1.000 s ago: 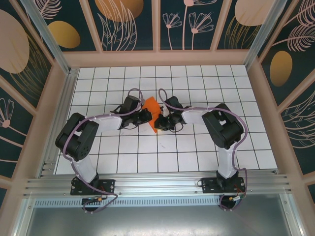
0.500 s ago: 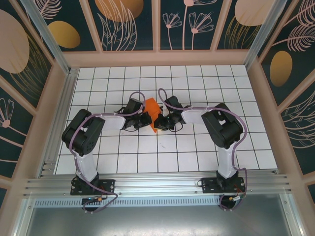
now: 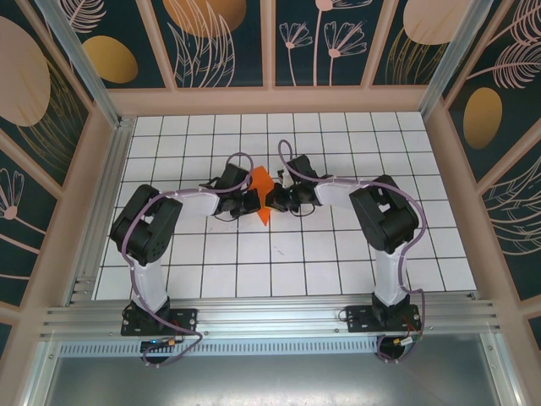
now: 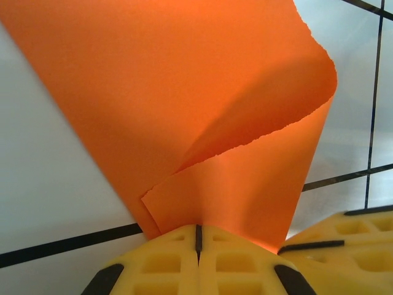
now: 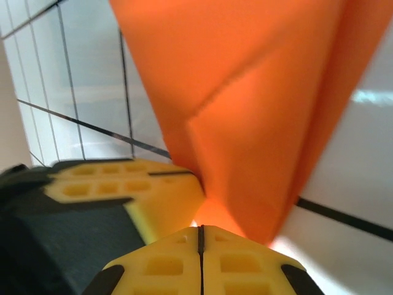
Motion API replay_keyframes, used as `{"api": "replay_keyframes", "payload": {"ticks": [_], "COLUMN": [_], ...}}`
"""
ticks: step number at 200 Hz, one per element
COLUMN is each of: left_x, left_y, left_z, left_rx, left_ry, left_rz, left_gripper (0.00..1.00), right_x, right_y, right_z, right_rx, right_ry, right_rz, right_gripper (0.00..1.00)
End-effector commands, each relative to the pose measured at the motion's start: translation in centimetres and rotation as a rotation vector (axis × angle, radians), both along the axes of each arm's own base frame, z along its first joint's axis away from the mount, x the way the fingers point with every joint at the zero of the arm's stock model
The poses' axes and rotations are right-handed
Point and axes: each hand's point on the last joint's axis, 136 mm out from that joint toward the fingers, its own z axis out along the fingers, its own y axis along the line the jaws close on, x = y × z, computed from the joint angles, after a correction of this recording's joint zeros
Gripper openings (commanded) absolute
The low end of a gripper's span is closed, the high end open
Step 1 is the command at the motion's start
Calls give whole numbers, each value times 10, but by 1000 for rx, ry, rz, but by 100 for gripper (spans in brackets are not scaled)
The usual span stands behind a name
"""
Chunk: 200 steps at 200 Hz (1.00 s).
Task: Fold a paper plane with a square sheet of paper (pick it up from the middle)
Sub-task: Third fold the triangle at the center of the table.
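Pressing on the folded paper (image 3: 261, 188) from above, with left end effector (image 3: 252, 201) and right end effector (image 3: 275, 200) pinched shut. Held down at the tabletop (image 3: 338, 254) middle, probably to press the crease.

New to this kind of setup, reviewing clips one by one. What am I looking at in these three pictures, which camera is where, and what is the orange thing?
Two robot arms are bolted at the near edge of a white gridded table. The wide picture comes from a fixed camera above and behind them, so their bases sit at the bottom. The other two come from a small camera on each wrist, looking along that arm's own yellow fingers. The orange thing is a sheet of paper, partly folded, with creases and a curled flap. The left gripper and the right gripper meet mid-table, both shut and pressing on the paper side by side. Each wrist picture also catches the other arm's fingers nearby.
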Motion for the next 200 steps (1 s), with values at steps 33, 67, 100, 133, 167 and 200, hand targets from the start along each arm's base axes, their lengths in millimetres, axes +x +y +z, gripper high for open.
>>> {"api": "replay_keyframes", "payload": {"ticks": [33,67,100,133,167,200], "left_x": [-20,-22,-23,-23,-24,-25], "left_y": [31,36,38,37,37,37], "left_z": [-44,-47,-49,-51,-54,-55], "left_rx": [197,235,254,257,259,262], "left_ry": [107,111,112,111,117,116], "left_rz": [-15,-34,-53,-68,-80,-84], "left_gripper": [0,0,0,0,0,0], "right_x": [13,18,45,54,60,73], "right_y": [-14,-17,-21,-20,-21,-32], "right_z": [-31,-33,-2,-11,-27,-30], "right_rx": [-83,-94,-42,-64,-68,-97], "right_ry": [50,59,-26,-17,15,15], "right_rz": [-64,-88,-119,-108,-105,-155], "right_gripper": [6,6,6,7,7,7]}}
